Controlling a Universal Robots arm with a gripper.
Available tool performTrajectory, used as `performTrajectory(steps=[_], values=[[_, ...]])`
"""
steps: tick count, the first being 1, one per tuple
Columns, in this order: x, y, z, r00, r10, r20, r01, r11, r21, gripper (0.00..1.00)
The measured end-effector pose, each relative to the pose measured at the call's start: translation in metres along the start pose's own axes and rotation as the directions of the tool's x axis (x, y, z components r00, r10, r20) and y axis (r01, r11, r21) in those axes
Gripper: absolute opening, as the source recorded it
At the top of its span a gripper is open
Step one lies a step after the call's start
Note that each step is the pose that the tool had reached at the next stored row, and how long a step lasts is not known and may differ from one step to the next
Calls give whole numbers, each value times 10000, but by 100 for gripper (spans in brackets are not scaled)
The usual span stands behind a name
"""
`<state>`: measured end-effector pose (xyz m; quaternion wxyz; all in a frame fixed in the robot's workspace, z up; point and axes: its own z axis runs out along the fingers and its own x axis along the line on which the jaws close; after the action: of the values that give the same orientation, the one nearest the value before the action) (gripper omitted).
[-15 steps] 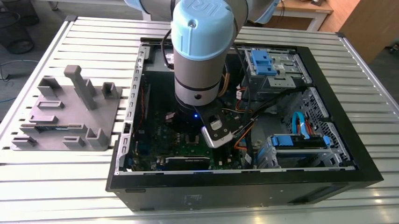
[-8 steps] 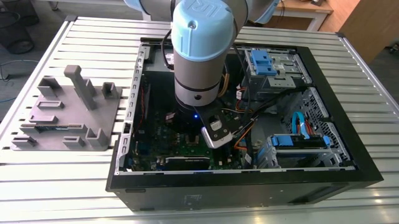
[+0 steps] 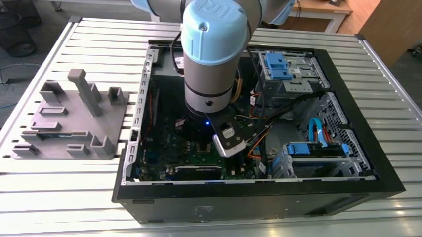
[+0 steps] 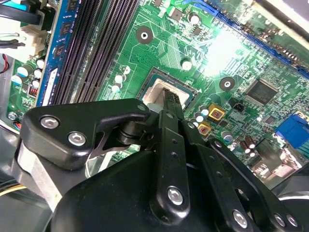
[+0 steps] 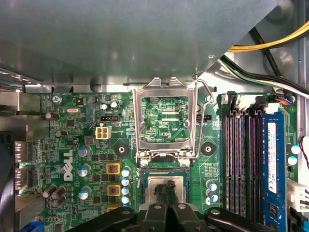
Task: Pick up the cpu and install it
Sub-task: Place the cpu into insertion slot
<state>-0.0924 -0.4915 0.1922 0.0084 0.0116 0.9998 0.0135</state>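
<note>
The cpu (image 5: 153, 183) (image 4: 155, 92), a small silver-grey square, lies flat in its socket on the green motherboard (image 5: 72, 125) (image 4: 217, 53). My gripper (image 5: 166, 189) (image 4: 171, 99) hangs right over the chip's middle, shut, its dark tips together on or just above the metal top; I cannot tell whether they touch. The silver retention frame (image 5: 140, 121) beside the socket stands flipped open, with board showing through its hollow centre. In the exterior view the arm (image 3: 207, 59) reaches straight down into the open computer case (image 3: 369, 163).
Black memory slots (image 5: 236, 154) and a blue memory stick (image 5: 270, 145) run beside the socket. Yellow and black cables (image 5: 270, 43) cross near the case wall. Blue drive bays (image 3: 283, 66) sit at the exterior view's right; a grey parts fixture (image 3: 72, 118) stands on the table at its left.
</note>
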Motion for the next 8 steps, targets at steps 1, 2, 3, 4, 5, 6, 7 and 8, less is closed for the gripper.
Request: performTrajectory(steps=[1, 2, 3, 4, 5, 6, 7, 8], values=[[0, 0, 0, 10000, 0, 1, 0, 10000, -1, 11], [0, 0, 0, 10000, 0, 1, 0, 10000, -2, 11], [0, 0, -1, 10000, 0, 1, 0, 10000, -2, 11], [-1, 1, -8, 10000, 0, 4, 0, 10000, -8, 11], [-2, 3, -20, 10000, 0, 10, 0, 10000, -22, 11], [-2, 4, -45, 10000, 0, 9, 0, 10000, -20, 11], [-2, 3, -79, 10000, 0, 3, 0, 10000, -8, 11], [-2, 4, -111, 10000, 0, 0, 0, 10000, -3, 11]])
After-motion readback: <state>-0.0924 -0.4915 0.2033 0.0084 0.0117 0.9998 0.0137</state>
